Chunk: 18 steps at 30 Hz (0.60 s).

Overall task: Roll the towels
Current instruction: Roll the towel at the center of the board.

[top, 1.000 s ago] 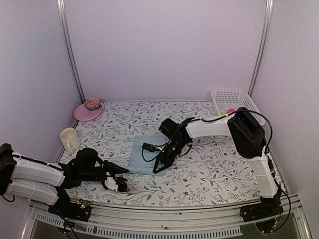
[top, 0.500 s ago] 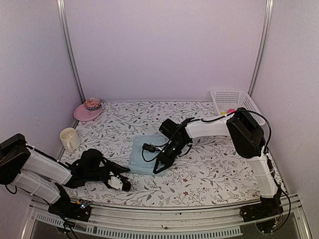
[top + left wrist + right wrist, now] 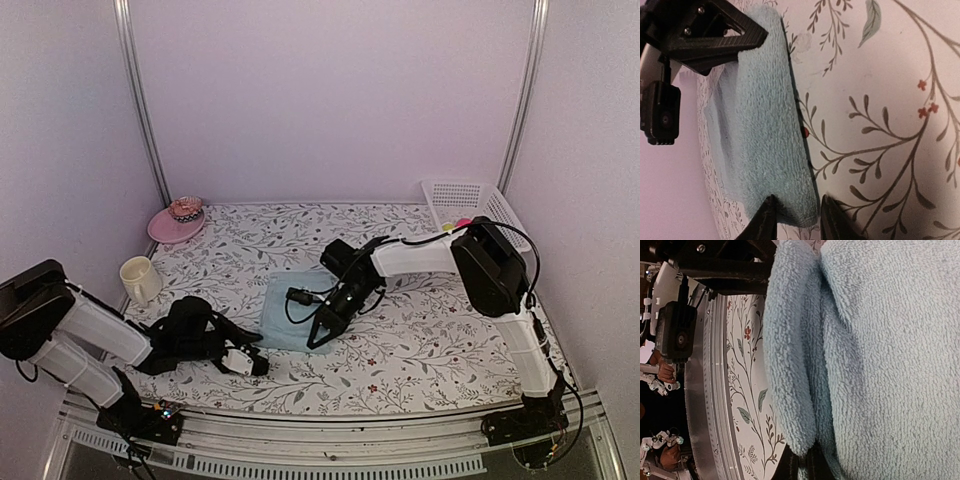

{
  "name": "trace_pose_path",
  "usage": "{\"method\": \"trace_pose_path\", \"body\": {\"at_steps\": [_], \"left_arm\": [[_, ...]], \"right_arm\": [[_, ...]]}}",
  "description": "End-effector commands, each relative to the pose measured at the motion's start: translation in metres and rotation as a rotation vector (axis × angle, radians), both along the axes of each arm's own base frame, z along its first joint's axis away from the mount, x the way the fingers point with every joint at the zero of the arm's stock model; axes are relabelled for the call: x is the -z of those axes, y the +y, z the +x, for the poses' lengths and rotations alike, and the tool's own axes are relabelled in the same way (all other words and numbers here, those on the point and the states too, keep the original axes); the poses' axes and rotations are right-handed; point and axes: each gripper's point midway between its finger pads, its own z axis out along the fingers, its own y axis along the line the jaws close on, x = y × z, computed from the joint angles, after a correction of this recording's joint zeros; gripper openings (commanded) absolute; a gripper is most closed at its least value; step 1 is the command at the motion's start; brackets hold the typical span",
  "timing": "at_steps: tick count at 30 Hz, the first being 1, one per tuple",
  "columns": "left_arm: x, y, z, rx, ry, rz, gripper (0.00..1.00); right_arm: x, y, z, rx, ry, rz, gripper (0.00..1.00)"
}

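Observation:
The pale aqua towel (image 3: 283,305) lies on the floral table, its front edge folded over into a thick lip. My right gripper (image 3: 318,338) is shut on that lip at the towel's front right corner; in the right wrist view the towel (image 3: 880,340) fills the middle and right of the frame and the gripper (image 3: 812,466) pinches the fold. My left gripper (image 3: 252,362) is open at the front left corner. In the left wrist view its fingertips (image 3: 769,220) straddle the end of the towel's (image 3: 765,125) lip, and the right gripper (image 3: 705,35) shows at the far end. The royal blue towel is out of view.
A pink plate with a bowl on it sits at the back left and a cream mug (image 3: 140,278) stands by the left wall. A white basket (image 3: 470,205) holding pink and yellow things is at the back right. Walls close in on both sides.
My left arm has moved its gripper slightly rightward at the towel's front left corner. My right gripper has stayed on the towel's lip.

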Motion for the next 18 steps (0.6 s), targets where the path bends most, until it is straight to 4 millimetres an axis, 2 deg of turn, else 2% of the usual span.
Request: {"method": "trace_pose_path", "body": {"at_steps": [1, 7, 9, 10, 14, 18], "left_arm": [[0.005, -0.002, 0.007, -0.031, 0.003, 0.022, 0.31], [0.017, 0.001, 0.008, -0.04, 0.019, 0.057, 0.21], [0.019, 0.001, 0.008, -0.04, 0.024, 0.062, 0.13], [0.019, 0.001, 0.008, -0.043, 0.025, 0.062, 0.0], [0.02, 0.001, 0.008, -0.049, 0.036, 0.068, 0.0], [0.02, 0.0, 0.007, -0.058, 0.071, 0.073, 0.0]], "right_arm": [[0.021, -0.004, 0.002, -0.009, 0.013, -0.035, 0.04], [0.02, -0.004, 0.003, -0.016, 0.017, -0.027, 0.04], [0.019, -0.003, 0.003, -0.017, 0.017, -0.026, 0.05], [0.018, -0.003, 0.004, -0.016, 0.015, -0.023, 0.06], [0.012, -0.003, 0.008, -0.013, -0.005, -0.015, 0.13], [-0.005, -0.005, 0.015, -0.008, -0.075, -0.001, 0.28]]}}
